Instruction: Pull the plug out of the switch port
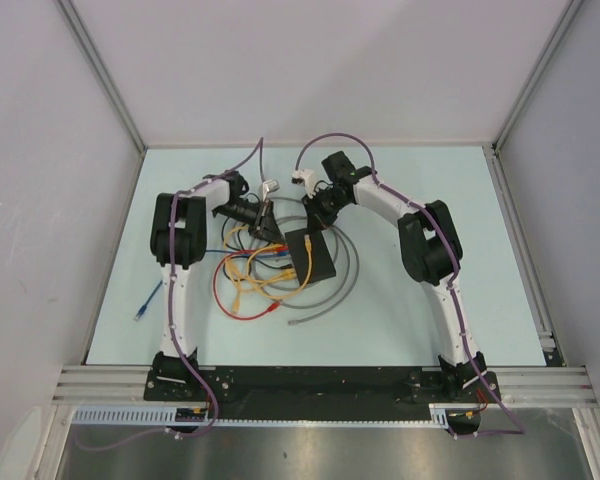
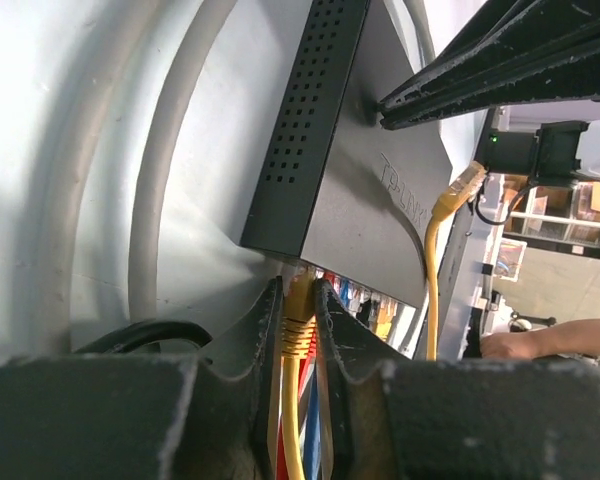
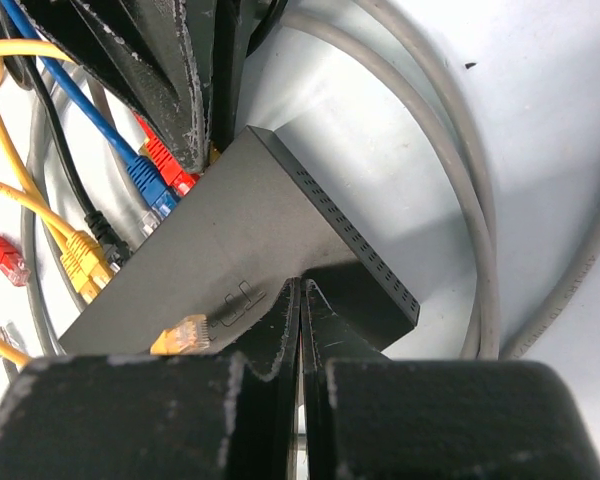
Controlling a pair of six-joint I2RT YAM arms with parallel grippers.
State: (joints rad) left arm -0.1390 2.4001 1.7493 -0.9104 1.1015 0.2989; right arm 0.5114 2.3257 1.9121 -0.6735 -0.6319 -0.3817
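Here we see one pale counter [image 1: 430,300] with one black switch [image 1: 310,256] lying at the centre of the frame amid tangled cables [image 1: 242,292]. Two grippers meet it. The left gripper [image 2: 298,288] pinches one yellow plug [image 2: 298,335] at the port edge, low centre. The right gripper [image 3: 300,287], pressed together, rests on the switch's top. One loose yellow plug [image 3: 185,333] lies there too.
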